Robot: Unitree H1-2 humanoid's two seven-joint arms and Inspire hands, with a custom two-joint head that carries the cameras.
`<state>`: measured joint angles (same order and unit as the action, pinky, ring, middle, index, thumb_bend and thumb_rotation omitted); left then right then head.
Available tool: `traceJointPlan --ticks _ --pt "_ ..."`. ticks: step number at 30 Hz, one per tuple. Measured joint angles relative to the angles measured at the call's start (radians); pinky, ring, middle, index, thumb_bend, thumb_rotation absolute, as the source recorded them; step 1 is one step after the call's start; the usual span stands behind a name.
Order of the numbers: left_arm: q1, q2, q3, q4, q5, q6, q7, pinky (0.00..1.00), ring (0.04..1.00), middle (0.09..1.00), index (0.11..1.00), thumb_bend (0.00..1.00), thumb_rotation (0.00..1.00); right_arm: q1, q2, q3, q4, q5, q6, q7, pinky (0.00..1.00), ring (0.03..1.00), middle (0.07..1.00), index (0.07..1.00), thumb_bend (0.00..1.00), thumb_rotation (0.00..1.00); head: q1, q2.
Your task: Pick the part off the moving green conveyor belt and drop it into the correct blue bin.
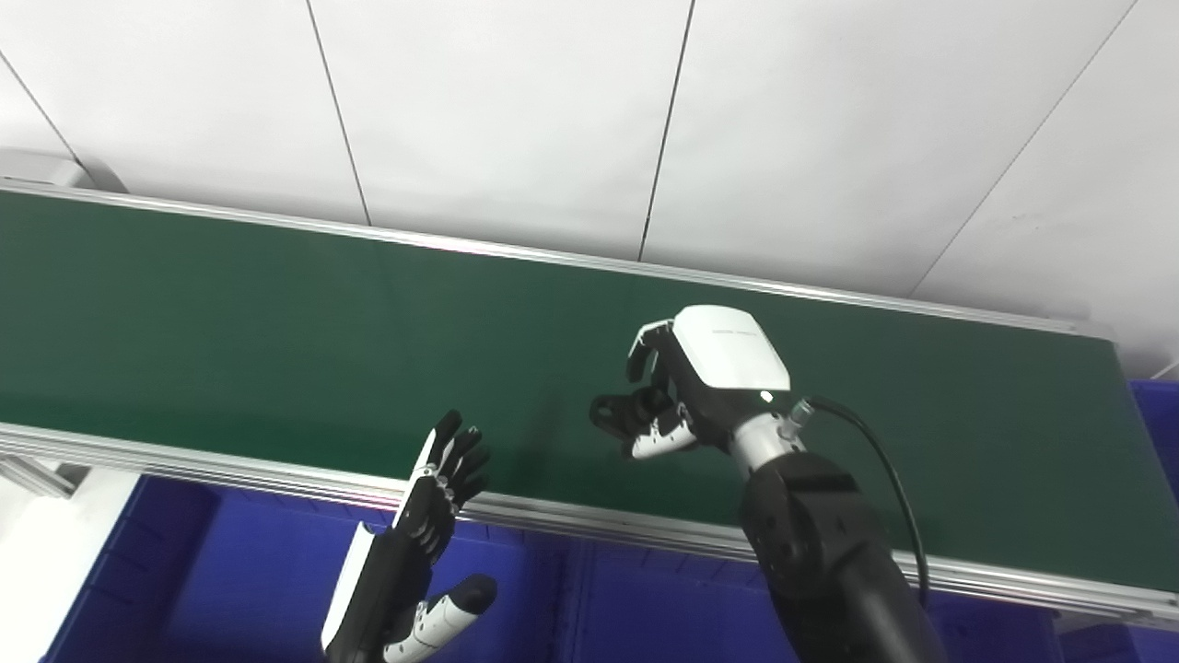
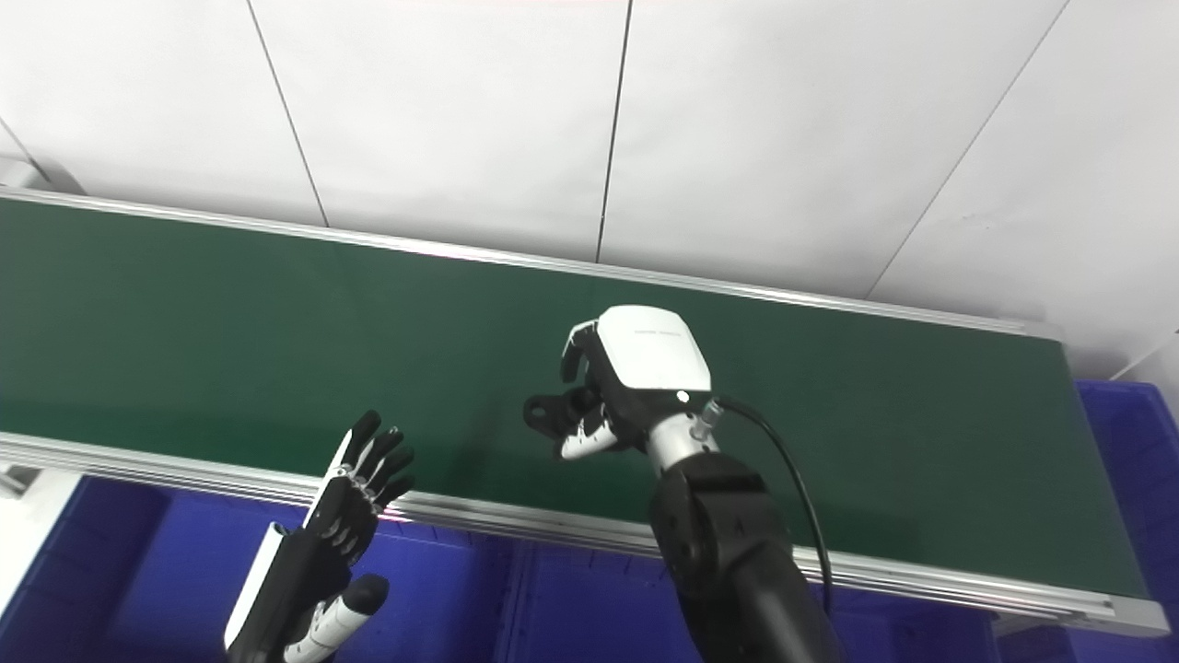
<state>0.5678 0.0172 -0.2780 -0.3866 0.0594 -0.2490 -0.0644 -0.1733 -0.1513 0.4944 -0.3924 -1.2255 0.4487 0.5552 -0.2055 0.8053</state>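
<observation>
The green conveyor belt [image 1: 276, 322] runs across the picture from left to right. I see no loose part lying on it. My right hand [image 1: 700, 387] hovers over the middle of the belt with its fingers curled toward the thumb, shut on a small black part [image 1: 615, 411] that sticks out to the left of the palm. My left hand [image 1: 442, 488] stands at the belt's near rail, open and holding nothing, its fingers spread and pointing up. Blue bins [image 1: 230, 571] lie below the near rail, under both arms.
An aluminium rail [image 1: 571, 516] edges the belt's near side, and another edges the far side. A further blue bin [image 2: 1133, 442] sits past the belt's right end. A white panelled wall [image 1: 507, 110] rises behind the belt. A divider [image 1: 566, 599] separates the front bins.
</observation>
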Motion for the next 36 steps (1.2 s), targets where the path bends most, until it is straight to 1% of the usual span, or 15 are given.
traceJointPlan --ticks 3,6,8,13,15,17,19,21,23,25,27,28,29,31,36 --pt "0.001 0.005 0.001 -0.003 -0.012 0.012 -0.001 0.91 0.947 0.979 1.0 0.7 0.73 0.041 -0.014 0.001 -0.053 -0.031 -0.019 0.03 0.17 0.251 0.471 0.484 0.53 0.0 -0.02 0.006" --pt "0.0 0.015 0.004 -0.01 -0.025 0.018 -0.005 0.92 0.949 0.98 1.0 0.68 0.73 0.086 -0.023 -0.001 -0.083 -0.061 -0.034 0.064 0.19 0.273 0.416 0.511 0.52 0.0 -0.046 0.011" --pt "0.0 0.025 0.009 -0.014 -0.034 0.021 -0.007 0.92 0.952 0.98 1.0 0.69 0.73 0.129 -0.027 -0.006 -0.109 -0.069 -0.037 0.083 0.19 0.259 0.461 0.493 0.53 0.0 -0.064 0.017" --pt "-0.006 0.042 0.026 -0.027 -0.056 0.035 -0.017 0.94 0.957 0.983 1.0 0.68 0.74 0.232 -0.023 -0.02 -0.164 -0.1 -0.061 0.127 0.16 0.231 0.471 0.487 0.53 0.0 -0.121 0.04" --pt "-0.011 0.047 0.03 -0.046 -0.068 0.049 -0.023 0.94 0.96 0.986 1.0 0.68 0.74 0.271 -0.014 -0.023 -0.18 -0.114 -0.069 0.132 0.16 0.229 0.471 0.486 0.53 0.0 -0.121 0.04" --pt "-0.018 0.057 0.037 -0.058 -0.084 0.062 -0.031 0.94 0.962 0.988 1.0 0.69 0.74 0.309 -0.002 -0.024 -0.184 -0.126 -0.075 0.131 0.16 0.231 0.471 0.486 0.53 0.0 -0.17 0.069" --pt "-0.026 0.07 0.045 -0.062 -0.101 0.076 -0.036 0.94 0.959 0.986 1.0 0.7 0.75 0.347 0.013 -0.024 -0.195 -0.143 -0.077 0.137 0.18 0.253 0.473 0.487 0.53 0.0 -0.189 0.08" --pt "-0.026 0.078 0.055 -0.081 -0.114 0.1 -0.037 0.93 0.958 0.985 1.0 0.71 0.75 0.377 0.03 -0.027 -0.217 -0.17 -0.078 0.149 0.17 0.241 0.472 0.486 0.53 0.0 -0.218 0.095" --pt "-0.033 0.086 0.066 -0.095 -0.121 0.114 -0.037 0.93 0.954 0.98 1.0 0.72 0.75 0.399 0.048 -0.03 -0.233 -0.196 -0.086 0.162 0.16 0.227 0.471 0.486 0.53 0.0 -0.218 0.095" --pt "-0.042 0.09 0.077 -0.108 -0.124 0.138 -0.038 0.93 0.951 0.975 1.0 0.73 0.74 0.415 0.062 -0.033 -0.238 -0.218 -0.098 0.168 0.16 0.236 0.471 0.485 0.53 0.0 -0.251 0.127" --pt "-0.047 0.099 0.084 -0.124 -0.14 0.164 -0.038 0.92 0.948 0.972 1.0 0.73 0.74 0.437 0.081 -0.039 -0.239 -0.239 -0.111 0.176 0.16 0.235 0.471 0.484 0.53 0.0 -0.252 0.127" --pt "-0.049 0.102 0.087 -0.13 -0.143 0.176 -0.04 0.91 0.944 0.97 1.0 0.74 0.75 0.451 0.085 -0.039 -0.238 -0.248 -0.116 0.176 0.16 0.231 0.471 0.484 0.53 0.0 -0.268 0.147" --pt "-0.052 0.103 0.091 -0.134 -0.145 0.188 -0.041 0.91 0.943 0.97 1.0 0.74 0.75 0.465 0.086 -0.039 -0.238 -0.252 -0.121 0.174 0.16 0.229 0.471 0.484 0.53 0.0 -0.268 0.147" --pt "-0.056 0.104 0.097 -0.151 -0.157 0.209 -0.043 0.9 0.947 0.975 1.0 0.75 0.75 0.493 0.087 -0.041 -0.237 -0.26 -0.134 0.173 0.17 0.238 0.472 0.485 0.53 0.0 -0.282 0.169" --pt "-0.071 0.108 0.109 -0.163 -0.182 0.247 -0.05 0.89 0.946 0.976 1.0 0.74 0.74 0.528 0.097 -0.054 -0.198 -0.279 -0.147 0.171 0.17 0.249 0.472 0.487 0.53 0.0 -0.281 0.172"
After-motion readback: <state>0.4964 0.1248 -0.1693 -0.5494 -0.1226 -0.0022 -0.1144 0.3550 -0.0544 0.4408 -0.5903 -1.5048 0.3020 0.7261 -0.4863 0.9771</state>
